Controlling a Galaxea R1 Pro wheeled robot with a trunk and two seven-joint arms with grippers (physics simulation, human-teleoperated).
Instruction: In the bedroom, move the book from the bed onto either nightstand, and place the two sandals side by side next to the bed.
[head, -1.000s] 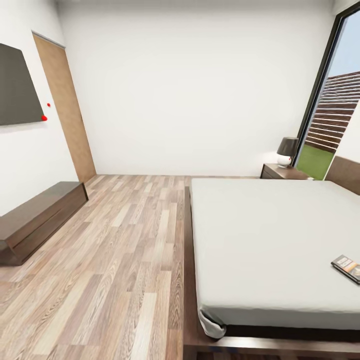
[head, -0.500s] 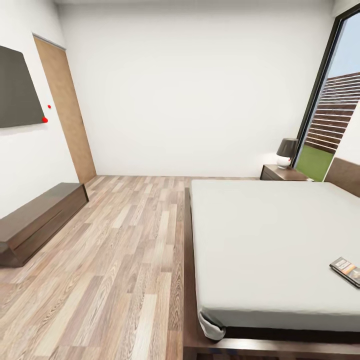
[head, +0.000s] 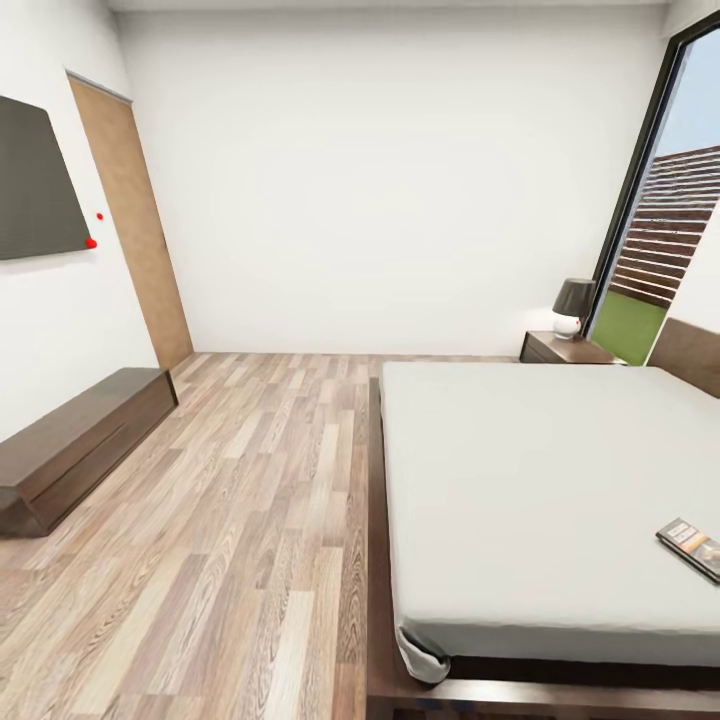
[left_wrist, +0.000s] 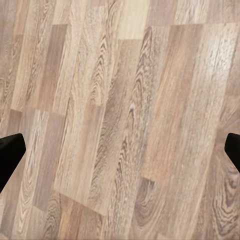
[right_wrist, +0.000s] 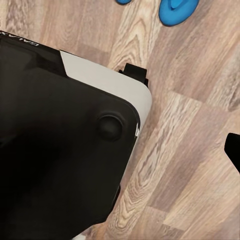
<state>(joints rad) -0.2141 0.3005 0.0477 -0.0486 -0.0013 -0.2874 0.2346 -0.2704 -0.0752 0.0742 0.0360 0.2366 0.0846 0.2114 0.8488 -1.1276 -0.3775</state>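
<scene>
Our left gripper points straight down, and in the left wrist view its two black fingertips just enter at opposite edges of the picture, set wide apart with nothing between them. Our right gripper also faces downward; in the right wrist view one black fingertip shows at the edge of the picture, and its partner cannot be made out, so we cannot tell how its jaws stand. That same view looks down on our own base, a large black housing with a pale grey panel along its edge, a round black knob on top and a small black block jutting from its side.
</scene>
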